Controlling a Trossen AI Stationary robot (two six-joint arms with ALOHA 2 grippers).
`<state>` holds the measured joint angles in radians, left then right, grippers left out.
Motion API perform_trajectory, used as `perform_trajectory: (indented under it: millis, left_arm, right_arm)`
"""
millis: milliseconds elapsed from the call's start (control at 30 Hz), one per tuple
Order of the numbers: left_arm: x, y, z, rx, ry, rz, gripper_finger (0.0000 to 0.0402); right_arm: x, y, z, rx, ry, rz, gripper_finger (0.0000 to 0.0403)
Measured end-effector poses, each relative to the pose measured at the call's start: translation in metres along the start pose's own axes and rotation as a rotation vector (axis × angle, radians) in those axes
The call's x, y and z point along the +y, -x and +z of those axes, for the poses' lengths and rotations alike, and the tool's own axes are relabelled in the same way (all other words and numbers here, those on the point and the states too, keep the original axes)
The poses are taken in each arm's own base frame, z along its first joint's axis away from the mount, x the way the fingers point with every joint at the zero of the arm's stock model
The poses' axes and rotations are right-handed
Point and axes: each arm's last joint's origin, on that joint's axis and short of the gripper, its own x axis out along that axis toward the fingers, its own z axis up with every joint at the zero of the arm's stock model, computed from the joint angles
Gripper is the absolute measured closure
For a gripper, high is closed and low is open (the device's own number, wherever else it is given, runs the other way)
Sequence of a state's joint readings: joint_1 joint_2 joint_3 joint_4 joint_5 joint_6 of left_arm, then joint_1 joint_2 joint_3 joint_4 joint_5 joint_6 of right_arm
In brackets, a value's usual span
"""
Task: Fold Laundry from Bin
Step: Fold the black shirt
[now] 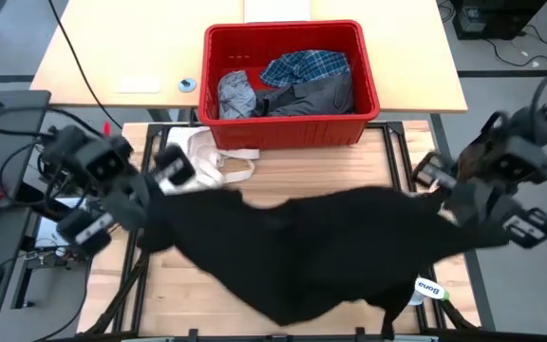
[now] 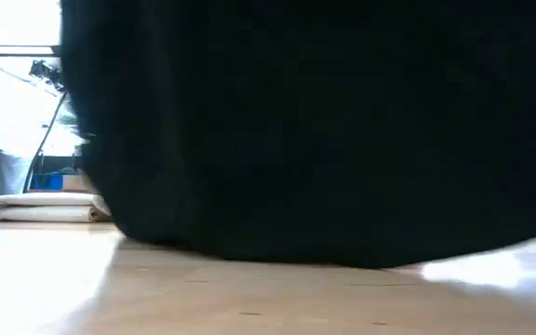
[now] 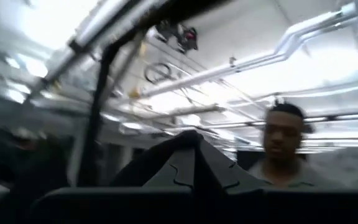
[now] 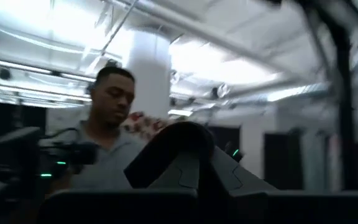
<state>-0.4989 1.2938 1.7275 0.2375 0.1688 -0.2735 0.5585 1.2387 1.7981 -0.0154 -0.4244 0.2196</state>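
A large black garment (image 1: 321,247) is stretched between my two grippers over the wooden table (image 1: 169,294). My left gripper (image 1: 152,204) is shut on its left end and my right gripper (image 1: 452,204) on its right end. In the low view the garment (image 2: 324,140) hangs like a curtain, its lower edge close to the tabletop. The red bin (image 1: 288,133) stands behind it, holding a plaid shirt (image 1: 307,66) and grey garments (image 1: 311,95). In both wrist views the fingers tilt up at the ceiling. My left gripper holds the black garment at its left end (image 1: 169,207), pinched between the shut fingers (image 3: 179,168), which slant upward. The cloth runs from there toward the right gripper and sags in the middle. My right gripper holds the garment's right end (image 1: 437,207), pinched between the shut fingers (image 4: 166,162), which also slant upward. The cloth hangs down below it; which edge or how many layers cannot be told.
A cream-white cloth with strap loops (image 1: 212,161) lies in front of the bin's left corner. A white item with a label (image 1: 430,288) lies near the front right. A person (image 4: 107,130) stands at the front of the table. Clutter and cables sit to the table's left (image 1: 8,190).
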Motion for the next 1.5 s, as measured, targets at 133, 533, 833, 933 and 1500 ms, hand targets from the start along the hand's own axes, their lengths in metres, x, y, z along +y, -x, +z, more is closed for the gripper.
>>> perform_trajectory:
  millis: [133, 533, 833, 933, 1500]
  left_arm:
    - [-0.011, -0.015, -0.016, -0.064, 0.035, -0.073, 0.0393]
    - [-0.053, -0.02, -0.012, -0.572, -0.432, -0.159, 0.0392]
    - [-0.049, -0.02, -0.01, -0.529, -0.466, -0.018, 0.0392]
    - [-0.04, -0.018, -0.006, -0.441, -0.521, 0.23, 0.0392]
    - [0.064, 0.035, -0.072, 0.296, -0.62, 1.752, 0.0395]
  right_arm:
    - [0.002, -0.019, -0.02, 0.041, -0.114, 0.109, 0.0393]
    - [0.023, -0.021, 0.005, -0.241, 0.057, 0.386, 0.0392]
    - [-0.006, 0.007, -0.004, 0.066, -0.07, -0.15, 0.0392]
    - [-0.02, 0.029, -0.016, 0.249, -0.14, -0.471, 0.0392]
    - [-0.076, 0.107, -0.1, 1.171, -0.318, -1.42, 0.0391]
